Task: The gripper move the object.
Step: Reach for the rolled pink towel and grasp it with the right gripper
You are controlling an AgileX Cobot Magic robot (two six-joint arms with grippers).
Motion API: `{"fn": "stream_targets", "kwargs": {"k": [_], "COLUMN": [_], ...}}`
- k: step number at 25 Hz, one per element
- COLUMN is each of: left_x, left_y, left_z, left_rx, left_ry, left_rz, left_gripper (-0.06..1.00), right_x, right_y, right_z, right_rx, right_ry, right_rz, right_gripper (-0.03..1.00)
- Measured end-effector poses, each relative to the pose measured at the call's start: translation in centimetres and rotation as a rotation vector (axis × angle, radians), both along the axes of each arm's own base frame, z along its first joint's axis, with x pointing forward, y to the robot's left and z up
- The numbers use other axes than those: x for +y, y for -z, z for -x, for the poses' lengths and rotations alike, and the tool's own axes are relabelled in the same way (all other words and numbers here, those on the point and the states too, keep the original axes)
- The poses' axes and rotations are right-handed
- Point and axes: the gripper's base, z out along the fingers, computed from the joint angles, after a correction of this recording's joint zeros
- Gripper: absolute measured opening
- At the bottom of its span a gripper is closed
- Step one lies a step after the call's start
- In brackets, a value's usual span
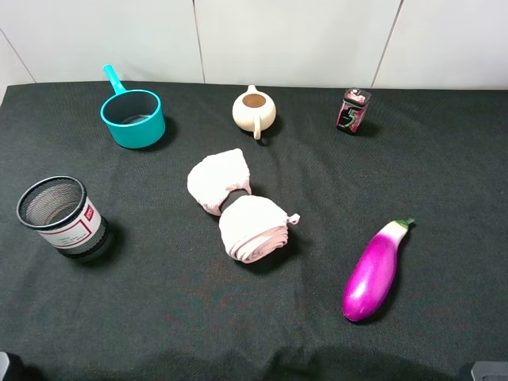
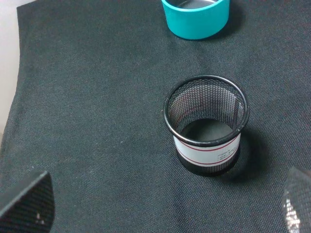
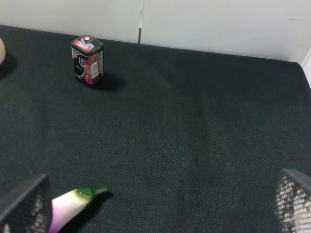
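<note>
Pale pink soft cloth bundle (image 1: 235,208), two rolled lumps joined, sits mid-bench on the black fabric-covered bench (image 1: 444,182). Nothing is touching it, and neither wrist view shows it.

Left pincer (image 2: 163,213): only the two finger tips show at the frame's corners. They are spread wide and empty, over the left edge of the bench. The black wire-mesh cup with a white label (image 2: 206,124) stands upright ahead of it. The teal round pot (image 2: 196,17) is cut off by the frame here; the overhead view shows it whole, handle included, near the far-left corner.

Right pincer (image 3: 160,204): fingers are likewise wide apart, holding nothing. The glossy purple eggplant (image 3: 73,204) is partly hidden behind one finger, only the stem end showing. It lies toward the near-right corner. The small dark tin with red print (image 3: 87,60) is upright near the far edge; its text is unreadable.

The cream ceramic teapot (image 1: 254,111) is at the middle of the far edge. The overhead view shows only dark slivers at the near corners, so I can't make out the arms there.
</note>
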Motion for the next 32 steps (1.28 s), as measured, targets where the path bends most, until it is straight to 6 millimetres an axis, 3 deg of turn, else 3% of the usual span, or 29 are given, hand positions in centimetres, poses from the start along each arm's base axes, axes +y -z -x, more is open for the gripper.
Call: {"fn": "stream_targets", "kwargs": {"k": [32], "left_x": [0.00], "left_y": [0.00], "left_z": [0.00], "left_rx": [0.000], "left_ry": [0.000], "left_rz": [0.000], "left_gripper": [0.99], "right_x": [0.01], "right_y": [0.00], "right_z": [0.00], "right_rx": [0.000], "right_ry": [-0.001], "right_rz": [-0.001], "right_gripper": [0.69]}}
